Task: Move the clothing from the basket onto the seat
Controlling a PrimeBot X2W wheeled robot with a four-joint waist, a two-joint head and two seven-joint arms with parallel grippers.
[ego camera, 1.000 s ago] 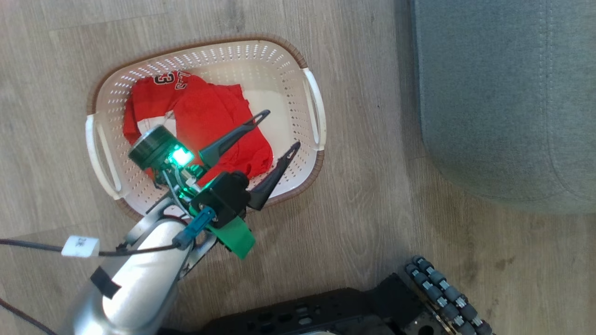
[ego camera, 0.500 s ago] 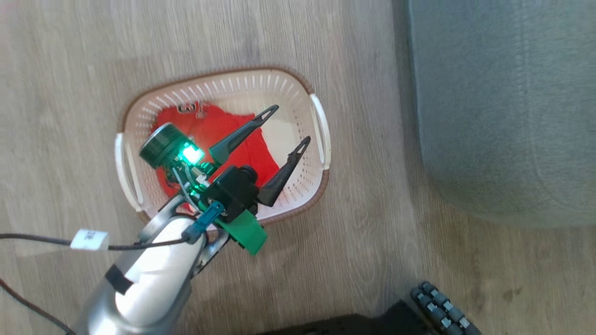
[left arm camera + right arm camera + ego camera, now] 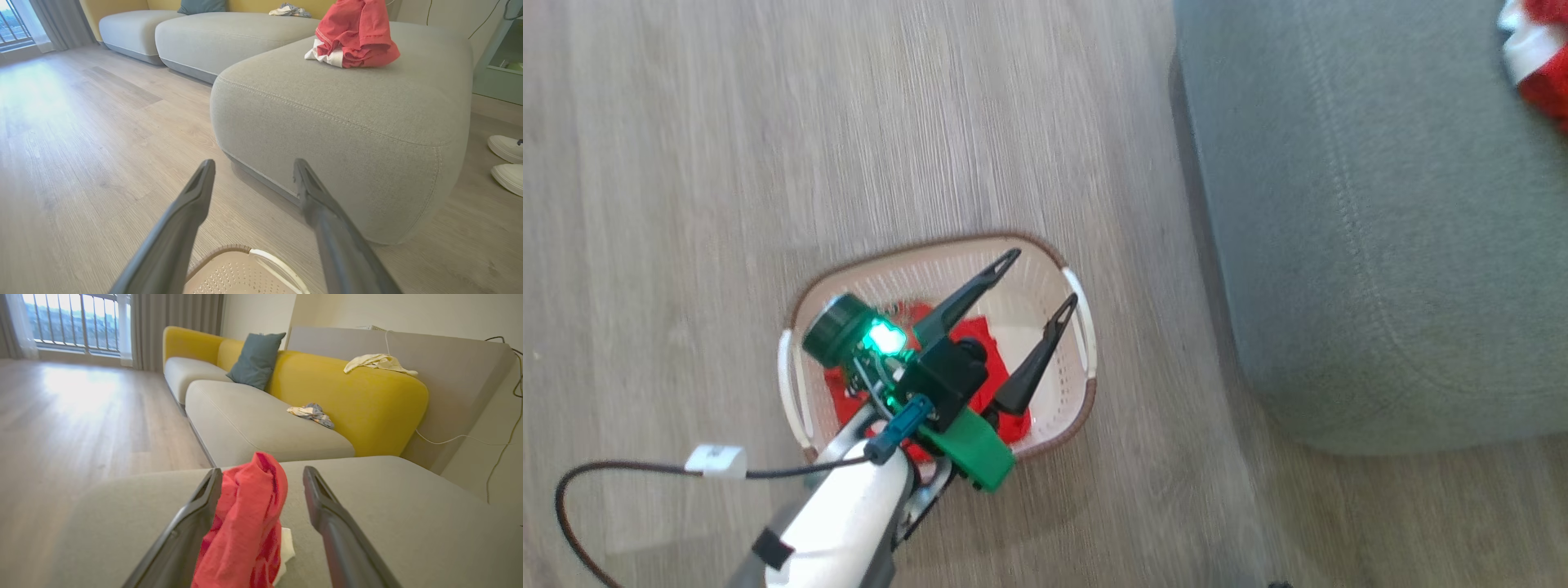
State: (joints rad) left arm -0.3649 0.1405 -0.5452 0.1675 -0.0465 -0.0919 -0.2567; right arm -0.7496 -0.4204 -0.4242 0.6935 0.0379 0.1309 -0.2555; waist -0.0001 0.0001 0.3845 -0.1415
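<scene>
Wood-plank floor (image 3: pixel 686 163) all round. Left gripper (image 3: pixel 1045 276) hangs over the basket (image 3: pixel 931 243), fingers spread wide with nothing between them, tips pointing to 1 o'clock in the head view. Red garment (image 3: pixel 972 331) lies crumpled in the basket bottom, directly below that gripper and partly hidden by the wrist; can't tell any contact. Basket stands on the floor, apart from the seat (image 3: pixel 1339 245) at 2 o'clock from it. Second red garment (image 3: pixel 1543 90), white trim, sits heaped on the seat top, 2 o'clock from the basket. Right gripper (image 3: pixel 262 471) is over that heap, fingers wide apart on either side of it. Heap rests on the cushion with a gap to the 3 o'clock finger, so not pinched. Beyond, at 12 o'clock in the right wrist view: grey-and-yellow sofa (image 3: pixel 347 392), blue pillow (image 3: pixel 255 359), patterned cloth (image 3: pixel 312 412) on its cushion.
</scene>
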